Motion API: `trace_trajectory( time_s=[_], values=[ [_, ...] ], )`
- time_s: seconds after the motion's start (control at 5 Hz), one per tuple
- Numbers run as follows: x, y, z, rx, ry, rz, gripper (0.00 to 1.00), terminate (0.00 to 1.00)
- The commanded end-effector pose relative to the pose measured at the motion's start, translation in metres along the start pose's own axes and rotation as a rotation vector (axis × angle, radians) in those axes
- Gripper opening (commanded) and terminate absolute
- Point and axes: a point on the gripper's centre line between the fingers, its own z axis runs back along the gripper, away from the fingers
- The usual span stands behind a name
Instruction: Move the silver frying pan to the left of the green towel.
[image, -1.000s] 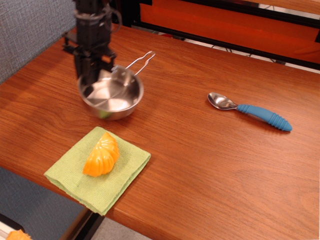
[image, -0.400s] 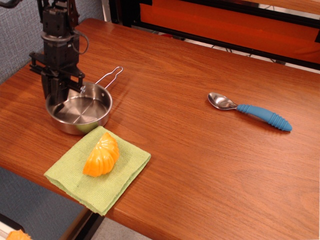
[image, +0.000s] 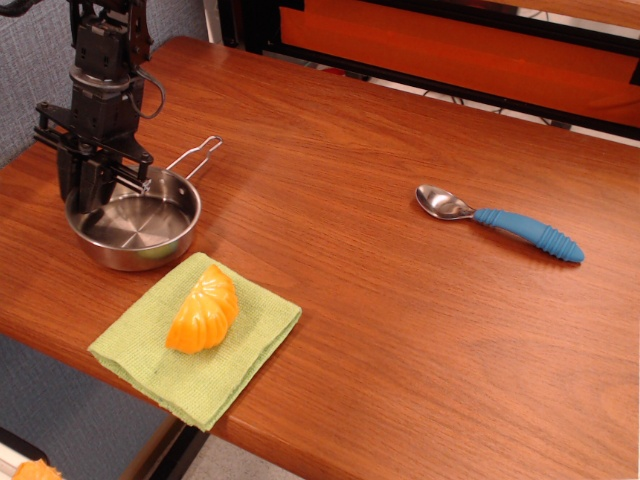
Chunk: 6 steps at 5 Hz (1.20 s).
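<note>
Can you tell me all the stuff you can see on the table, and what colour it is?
silver frying pan: one, shiny silver, far left of the table, just behind the towel
green towel: one, light green, front left edge
orange ribbed piece: one, orange, lying on the towel
spoon: one, silver bowl with blue handle, right side
table: one, brown wood
gripper: one, black, jaws at the pan's left rim
</note>
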Motion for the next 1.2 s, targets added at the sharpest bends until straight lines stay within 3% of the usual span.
trace_trajectory(
  time_s=[0.0,0.4,0.6,0.8,1.0],
  values=[
    [-0.019,0.004,0.028,0.055,-0.004,0.026,1.00,0.00],
    [-0.019,-0.009,0.082,0.136,-0.094,-0.003,1.00,0.00],
    [-0.011,-0.035,0.095,0.018,-0.232,-0.154,1.00,0.00],
    [-0.002,-0.073,0.111,0.014,-0.289,-0.218,1.00,0.00],
    [0.007,-0.113,0.131,-0.053,-0.322,-0.188,1.00,0.00]
  ],
)
